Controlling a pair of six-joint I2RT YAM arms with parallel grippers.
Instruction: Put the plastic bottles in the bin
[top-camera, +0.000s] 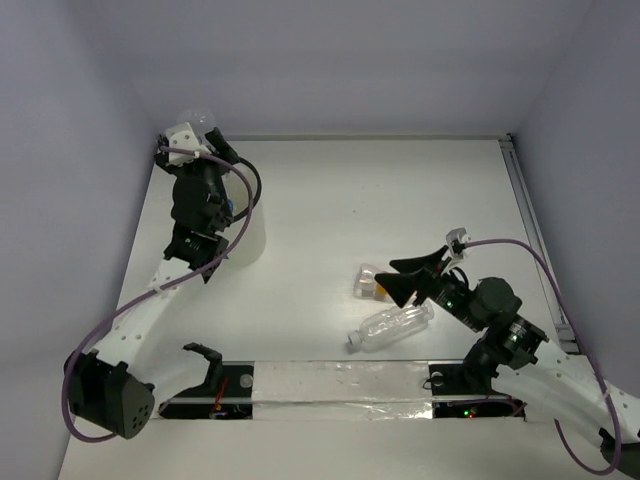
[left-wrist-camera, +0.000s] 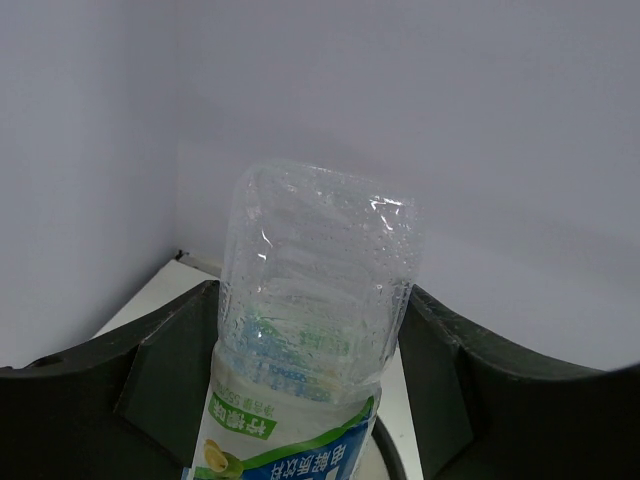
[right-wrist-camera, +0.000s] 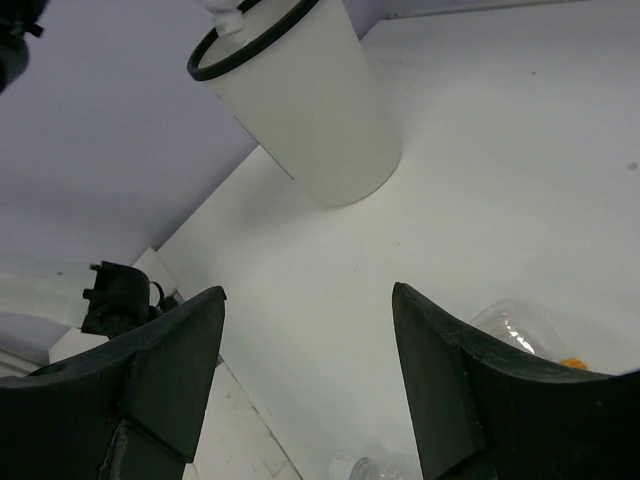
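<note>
My left gripper (left-wrist-camera: 310, 340) pinches a light, slick, crushable bottle (left-wrist-camera: 318, 270) at its labelled waist, raised by the bin (right-wrist-camera: 320, 120) at ten o'clock, while my right gripper (right-wrist-camera: 305, 345) hangs open near loose bottles (top-camera: 392, 327) at four.

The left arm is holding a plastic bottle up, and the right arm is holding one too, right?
Not quite. The left end effector does hold a plastic bottle up, but the right end effector is open and empty, as the right wrist view shows.
</note>
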